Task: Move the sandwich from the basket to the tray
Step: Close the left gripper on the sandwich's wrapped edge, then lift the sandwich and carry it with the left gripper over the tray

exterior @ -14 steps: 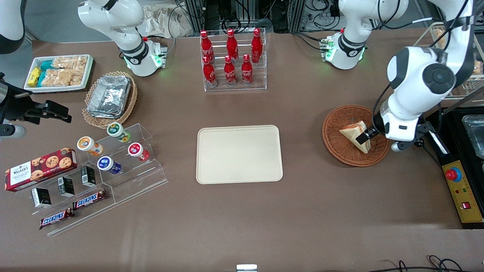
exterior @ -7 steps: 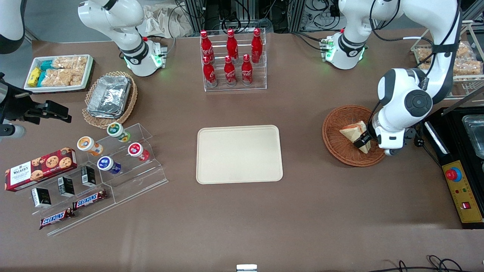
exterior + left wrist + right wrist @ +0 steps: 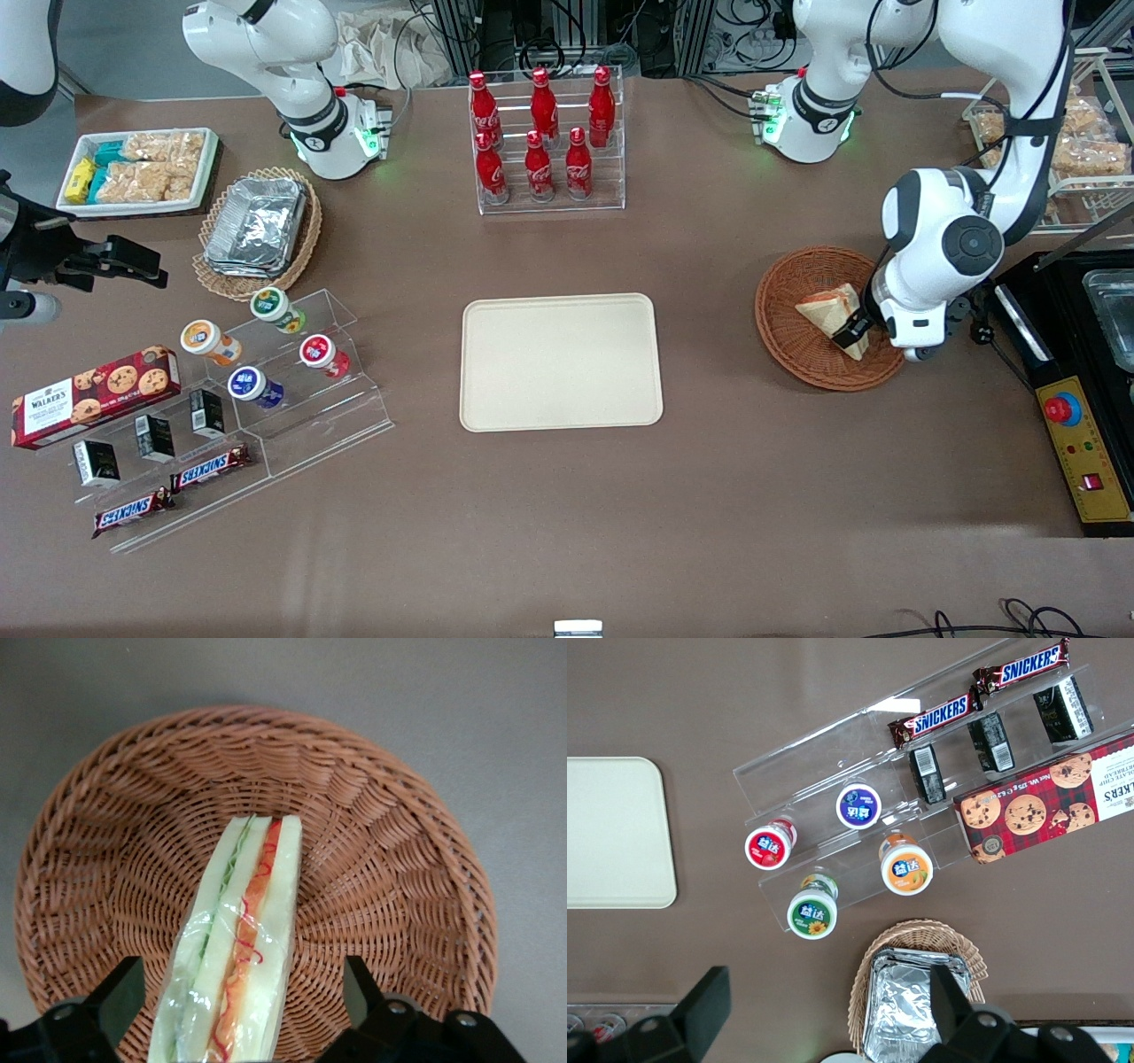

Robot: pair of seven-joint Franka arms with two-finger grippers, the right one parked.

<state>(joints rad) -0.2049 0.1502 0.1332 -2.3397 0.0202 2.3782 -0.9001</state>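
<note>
Over the basket (image 3: 828,319), in the front view, your gripper (image 3: 852,331) sat low against the sandwich (image 3: 833,317), which lay inside the wicker near the middle of the basket. The tray (image 3: 561,361) lay well apart from the basket, toward the parked arm's end, bare. You could not read the grip from this view; the wrist body hid most of it.

From the left wrist view, the sandwich (image 3: 235,948) stood on edge in the basket (image 3: 372,850), filling layers facing the camera, wrapped in clear film. Your gripper (image 3: 232,1028) was spread wide, one finger (image 3: 111,1001) on each flank of the wedge with visible gaps, so nothing was clamped yet.

Risks, as judged: closing on soft bread could have squashed it or squeezed the filling out; the slick film could have let the wedge slip on lift. The wedge looked slightly tilted between the fingers, so one pad touching first might have tipped it over. Fingertips that low could have snagged the weave and dragged the basket.

Right wrist view showed the tray's (image 3: 616,833) edge, the snack rack and the foil package in its basket, nothing of the sandwich.
</note>
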